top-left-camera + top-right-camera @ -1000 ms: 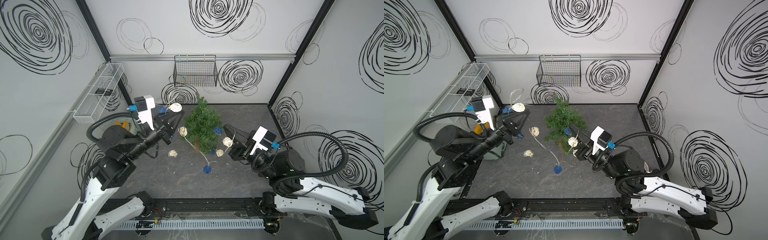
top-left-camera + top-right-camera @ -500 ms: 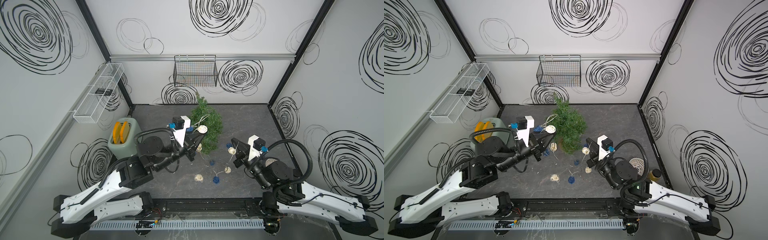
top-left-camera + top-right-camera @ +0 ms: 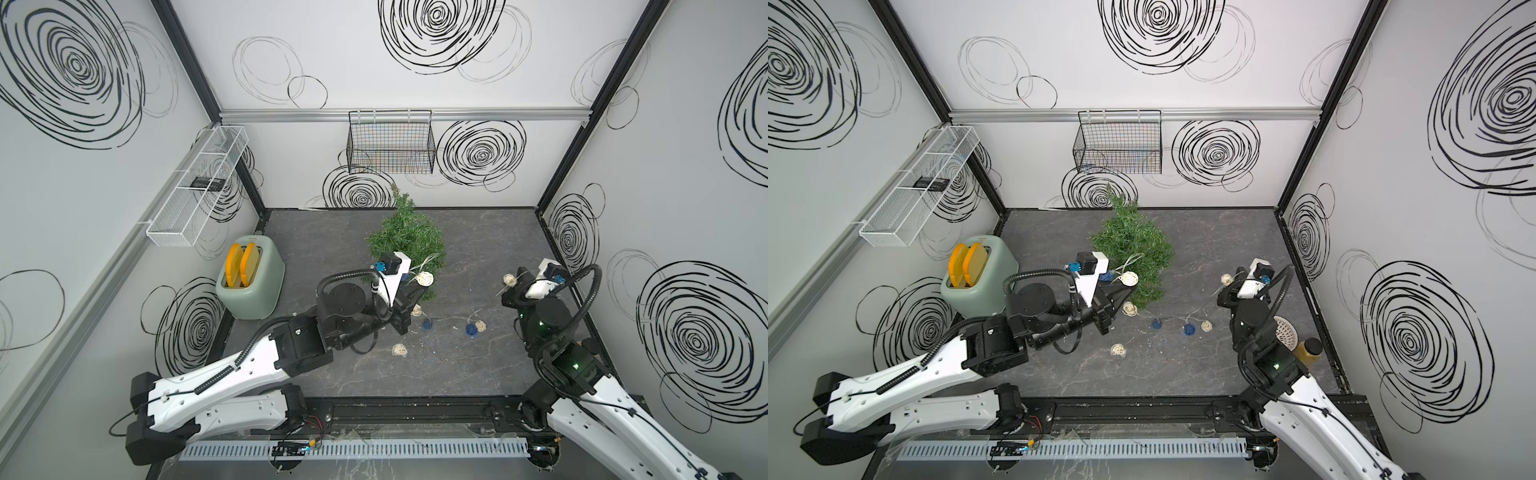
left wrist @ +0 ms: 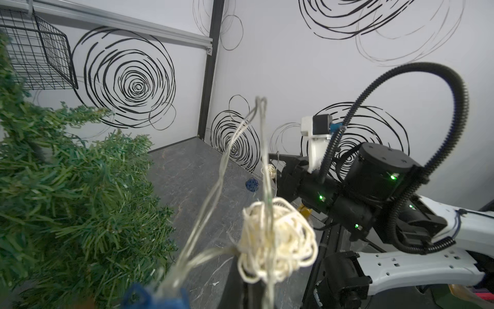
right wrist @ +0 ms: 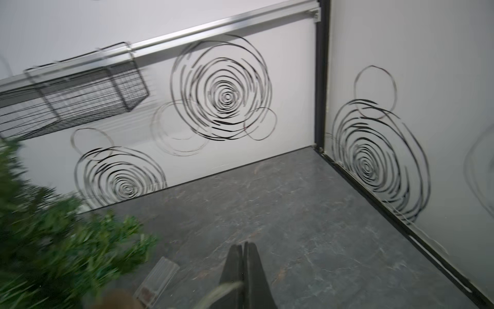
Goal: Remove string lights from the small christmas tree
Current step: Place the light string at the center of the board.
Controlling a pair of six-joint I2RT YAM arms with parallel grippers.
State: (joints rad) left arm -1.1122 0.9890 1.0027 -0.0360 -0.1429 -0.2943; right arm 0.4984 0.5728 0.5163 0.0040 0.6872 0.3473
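Toaster [image 3: 254, 300] with two orange slices [image 3: 242, 266]

Showing blurred and running off the edge in the right wrist view: small christmas tree [image 5: 48, 254]. Hiding its base under branches in both top views. Running off the edge, unfocused, in the left wrist view: blue ball [image 4: 149, 298] of string lights [image 4: 275, 240].

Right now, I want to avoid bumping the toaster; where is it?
In both top views the toaster stands at the left edge of the table, by the left wall, well left of the tree.
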